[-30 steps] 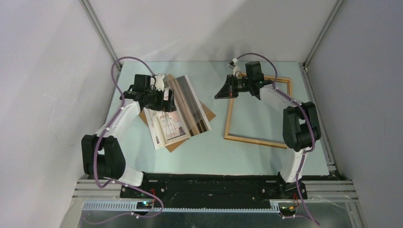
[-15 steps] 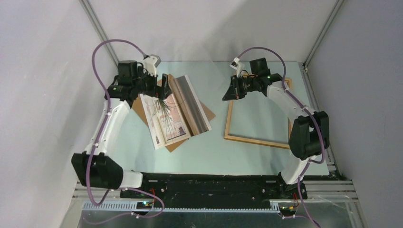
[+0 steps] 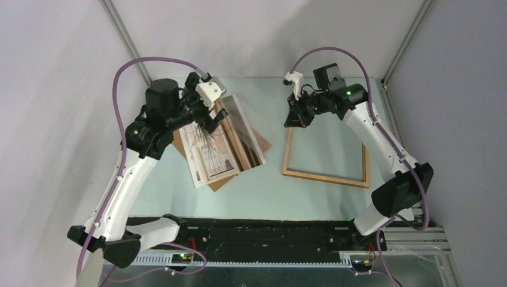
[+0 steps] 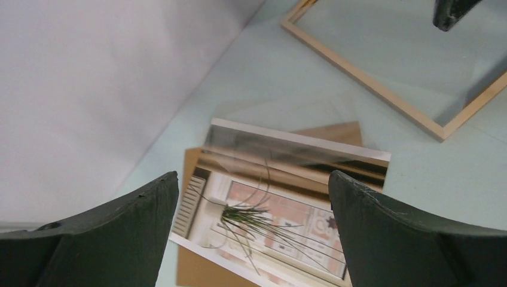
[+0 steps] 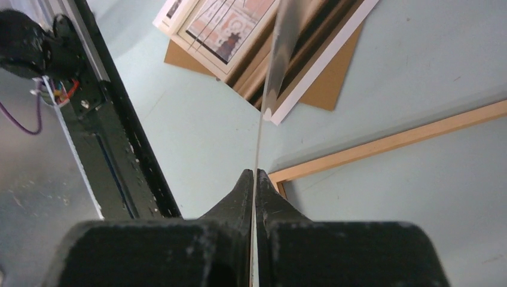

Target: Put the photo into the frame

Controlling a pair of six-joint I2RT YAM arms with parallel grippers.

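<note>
Left pincer (image 4: 254, 177) spread wide; right pincer (image 5: 256, 173) pinched tight; arms extended.

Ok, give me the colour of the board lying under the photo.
Plain brown, like cardboard. The board shows best from the top external view, under the photo.

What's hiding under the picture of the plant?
A flat brown board lies under the large paper photo of a potted plant. Only its corners stick out; its middle is covered, so anything else beneath is hidden.
</note>
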